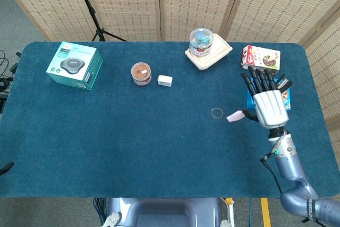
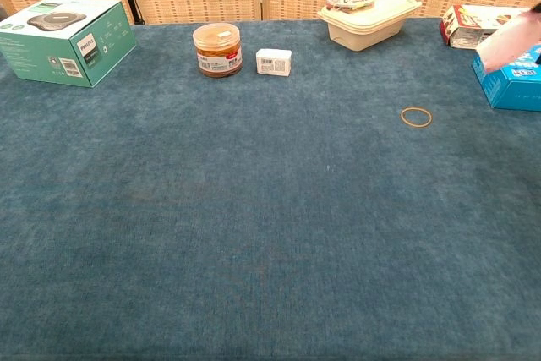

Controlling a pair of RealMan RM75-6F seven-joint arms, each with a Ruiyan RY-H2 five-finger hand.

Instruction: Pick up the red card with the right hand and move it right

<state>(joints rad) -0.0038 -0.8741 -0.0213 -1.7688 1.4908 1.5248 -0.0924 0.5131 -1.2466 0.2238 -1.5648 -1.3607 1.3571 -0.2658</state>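
The red card (image 1: 234, 115) looks pale pink and hangs above the table, stuck at its right end to the tip of the thumb of my right hand (image 1: 267, 104). The hand's other fingers are spread and point away from me over a blue snack box (image 1: 287, 98). In the chest view the card (image 2: 512, 40) shows tilted at the right edge, in front of the blue box (image 2: 516, 89); the hand itself is almost wholly out of that frame. Of my left hand only a fingertip shows, at the left edge of the head view.
A rubber band (image 1: 217, 112) lies on the blue cloth left of the card. A cookie box (image 1: 260, 58) sits behind the hand. Further left stand a lidded container (image 1: 210, 56) with a jar on it, a brown jar (image 1: 141, 73), a small white box (image 1: 164, 81) and a teal box (image 1: 74, 65).
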